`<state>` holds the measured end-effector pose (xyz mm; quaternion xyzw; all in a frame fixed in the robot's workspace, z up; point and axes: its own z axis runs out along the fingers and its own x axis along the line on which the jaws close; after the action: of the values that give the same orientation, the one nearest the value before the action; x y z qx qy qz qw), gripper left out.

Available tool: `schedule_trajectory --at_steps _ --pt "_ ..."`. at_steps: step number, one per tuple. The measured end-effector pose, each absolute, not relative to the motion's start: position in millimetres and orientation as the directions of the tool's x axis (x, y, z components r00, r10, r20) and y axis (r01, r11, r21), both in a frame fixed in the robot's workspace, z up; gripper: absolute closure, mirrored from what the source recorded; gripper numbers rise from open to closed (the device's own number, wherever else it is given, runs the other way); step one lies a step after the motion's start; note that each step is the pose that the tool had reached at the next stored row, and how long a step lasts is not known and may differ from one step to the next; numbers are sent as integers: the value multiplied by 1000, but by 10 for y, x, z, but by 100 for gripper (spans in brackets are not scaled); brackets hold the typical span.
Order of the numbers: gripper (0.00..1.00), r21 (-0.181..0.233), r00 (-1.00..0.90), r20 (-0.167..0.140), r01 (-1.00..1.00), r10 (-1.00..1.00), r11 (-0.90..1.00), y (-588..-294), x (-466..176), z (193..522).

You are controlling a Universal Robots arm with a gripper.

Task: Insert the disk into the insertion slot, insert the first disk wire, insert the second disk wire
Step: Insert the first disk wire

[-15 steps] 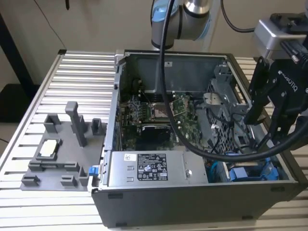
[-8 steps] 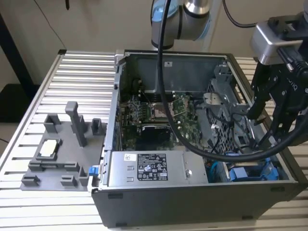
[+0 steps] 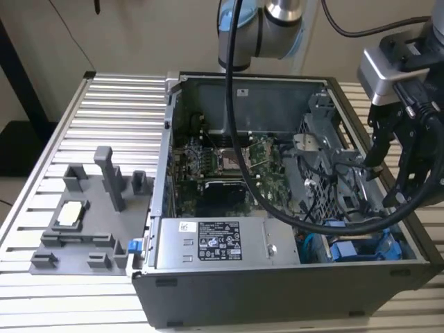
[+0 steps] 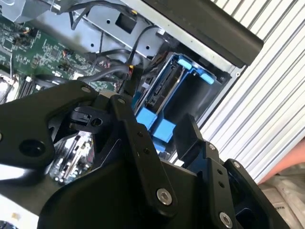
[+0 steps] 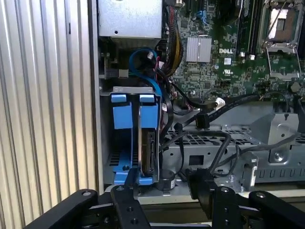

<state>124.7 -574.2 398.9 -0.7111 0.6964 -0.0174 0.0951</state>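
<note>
Shows gripper (image 5: 162,190) open and empty near case (image 3: 277,295) edge.
Leaves clear gap to disk (image 5: 147,148), seated upright in insertion slot (image 5: 113,160) beside other blue carrier (image 5: 122,117).

Table: slatted aluminium top (image 3: 111,104) carrying an open computer case (image 3: 277,295).
Motherboard: green board (image 3: 222,163) inside the case, silver heatsink (image 5: 198,49) near its processor socket (image 5: 281,24).
Power supply: silver labelled box (image 3: 208,243) against the near wall.
Fixture: grey moulded tray (image 3: 90,236) beside the case, exterior view's left.
</note>
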Motion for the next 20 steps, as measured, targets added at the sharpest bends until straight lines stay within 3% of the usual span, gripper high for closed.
schedule_trajectory --at_steps 17,19,20 --pt "40 -226 169 -98 -964 -981 -144 -5646 1235 3928" --pt "42 -228 169 -97 -963 -981 -144 -5637 1229 3924" --pt "48 -229 170 -96 -963 -981 -144 -5633 1227 3923"
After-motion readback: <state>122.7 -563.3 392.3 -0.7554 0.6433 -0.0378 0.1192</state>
